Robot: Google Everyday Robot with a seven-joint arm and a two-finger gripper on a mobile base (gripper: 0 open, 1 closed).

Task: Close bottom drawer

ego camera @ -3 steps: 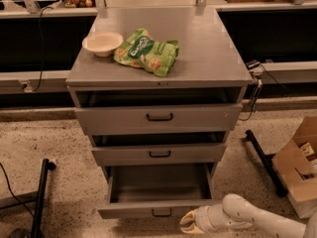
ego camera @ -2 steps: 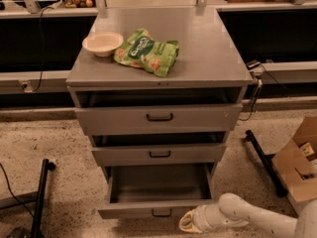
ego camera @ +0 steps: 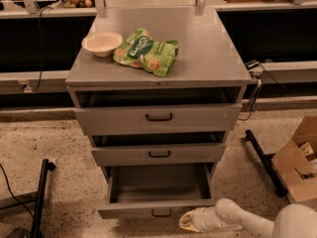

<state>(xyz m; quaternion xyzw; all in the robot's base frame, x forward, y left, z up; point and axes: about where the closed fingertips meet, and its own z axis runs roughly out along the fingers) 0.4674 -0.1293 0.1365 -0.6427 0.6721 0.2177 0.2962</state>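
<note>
We record the slim grey metal bottom drawer standing pulled out; the white gripper sits just right of its black loop handle (grip state: we cannot tell).

on the grey tabletop a cream bowl sits just beside a green snack bag. a cardboard box stands on the speckled floor at right, a black pole at left. my gripper hangs low over that floor.

Warm overhead light, dim bkgd, soft shadows; pincer lit pale beside bottom drawer front.
</note>
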